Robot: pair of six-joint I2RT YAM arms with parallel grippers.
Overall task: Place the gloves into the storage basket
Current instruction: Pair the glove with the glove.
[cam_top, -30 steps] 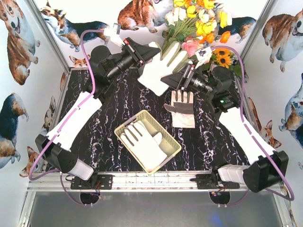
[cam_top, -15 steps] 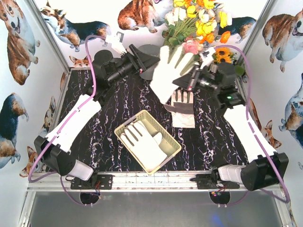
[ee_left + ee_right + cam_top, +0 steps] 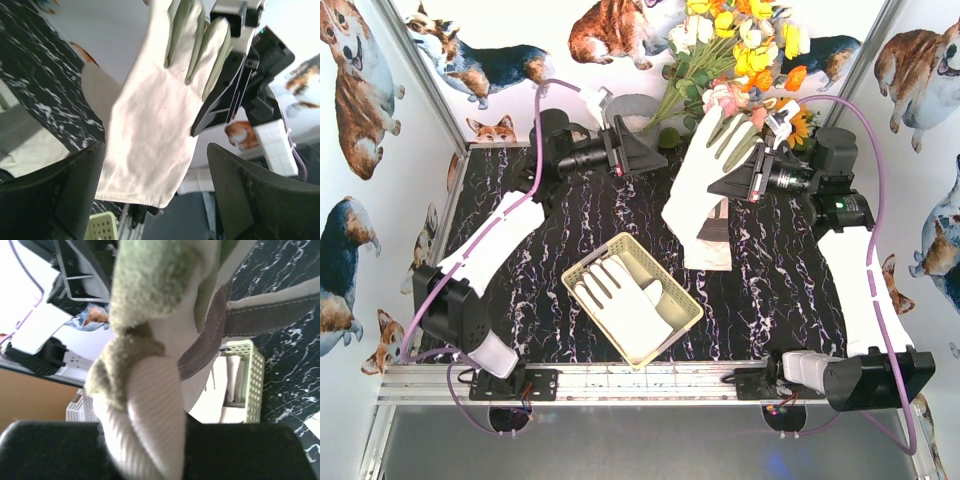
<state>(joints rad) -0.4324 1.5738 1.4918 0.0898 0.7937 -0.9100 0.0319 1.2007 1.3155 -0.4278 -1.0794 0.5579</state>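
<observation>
The right end effector (image 3: 730,184) is clamping a raised glove (image 3: 698,185). The left end effector (image 3: 642,156) is gaping wide, empty.

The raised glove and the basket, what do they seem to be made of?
Raised glove: cream woven fabric, likely cotton, matte, creasing softly; its dark grey strip looks like suede or synthetic leather. Basket: pale yellow-green plastic, judging by its smooth, slotted, moulded walls.

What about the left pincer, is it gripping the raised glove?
No, the left pincer stands open and clear of the raised glove, which the right pincer holds.
</observation>
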